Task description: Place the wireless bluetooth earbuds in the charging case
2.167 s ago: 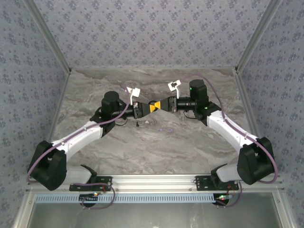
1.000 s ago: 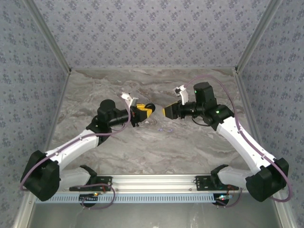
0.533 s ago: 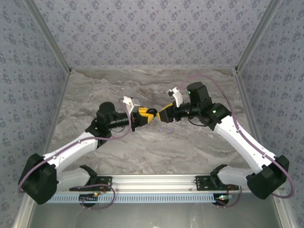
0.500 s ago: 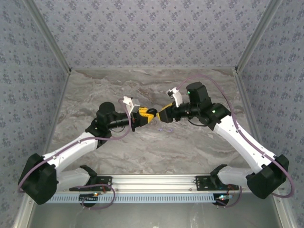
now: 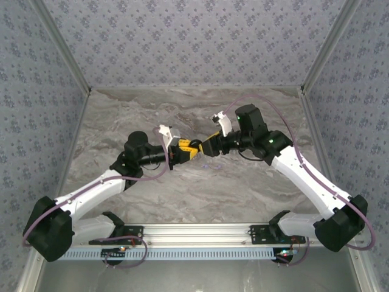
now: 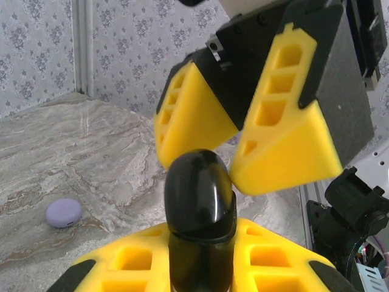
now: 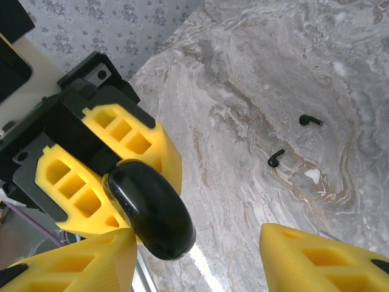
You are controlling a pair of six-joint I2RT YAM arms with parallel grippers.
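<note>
My left gripper (image 5: 182, 149) is pinching one glossy black charging case (image 6: 197, 201) between its yellow fingers, holding it up off the marble table (image 7: 255, 67) with its rounded end sticking out. My right gripper (image 7: 197, 249) faces it with its two fingers spread, one on each side of that rounded end. I cannot tell whether either finger touches the case. In the right wrist view I count two black earbuds (image 7: 310, 120) (image 7: 276, 158) lying loose on the table, near each other but apart. One white speck (image 7: 312, 176) sits just beside the nearer bud. In the left wrist view one round lilac case (image 6: 64, 213) rests on the table, well away from both grippers.
</note>
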